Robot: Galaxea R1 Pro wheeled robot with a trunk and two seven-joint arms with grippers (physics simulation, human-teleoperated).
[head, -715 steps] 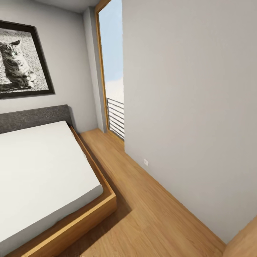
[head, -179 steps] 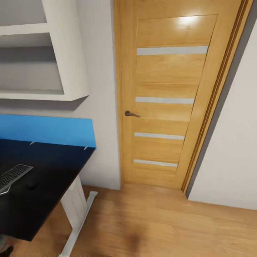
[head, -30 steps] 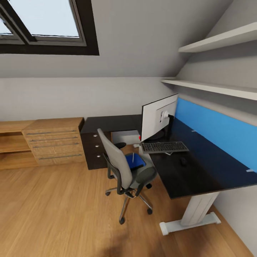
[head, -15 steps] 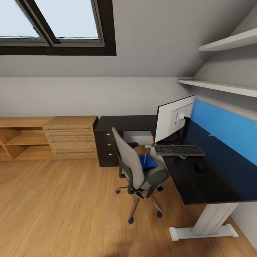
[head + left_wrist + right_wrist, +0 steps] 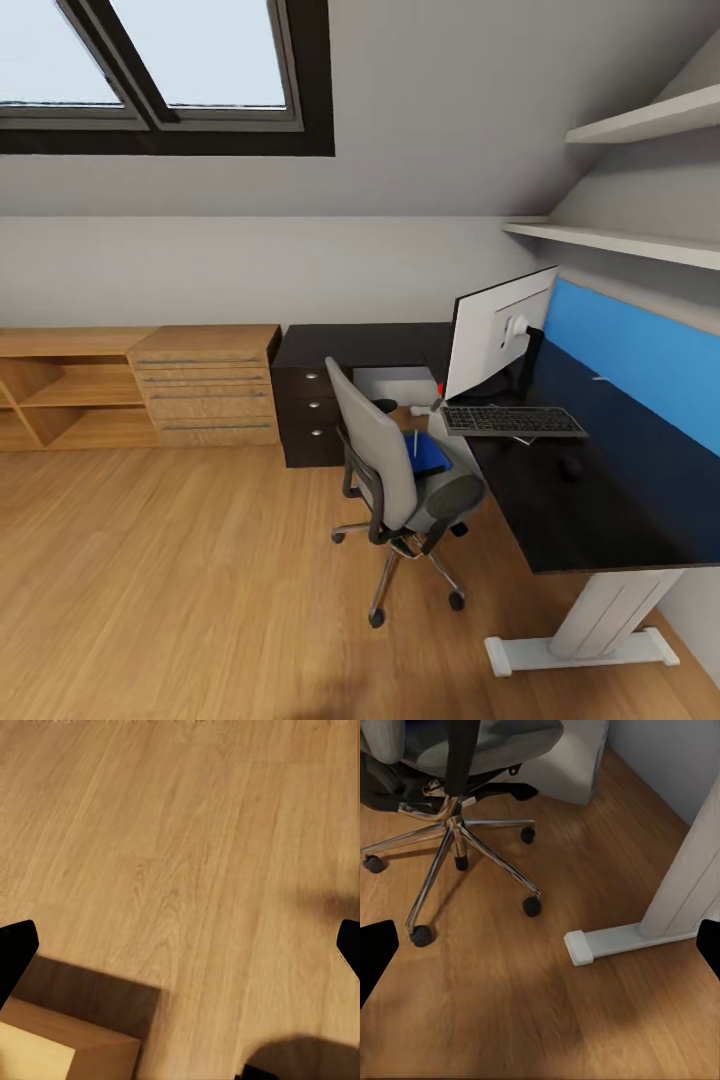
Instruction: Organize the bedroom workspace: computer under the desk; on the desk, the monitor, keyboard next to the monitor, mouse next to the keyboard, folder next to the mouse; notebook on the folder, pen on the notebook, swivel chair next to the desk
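There, in the head view, we saw the desk along the right wall, under a blue wall panel. On its black surface stood the monitor, showing us its pale back, and just in front of it lay the keyboard. A small dark shape near the keyboard was perhaps the mouse, but we could not tell. The swivel chair stood beside the desk, its back turned to us, and on its seat lay the blue folder with a slim white pen on it. The light grey computer sat low behind the chair, under the desk corner. A black drawer unit and a light-wood shelf unit stood along the far wall.

In the left wrist view, the left pincer had its dark fingertips wide apart over the wooden floor. In the right wrist view, the right pincer was also spread apart and held nothing, above the floor between the chair's chrome base and the white desk foot.
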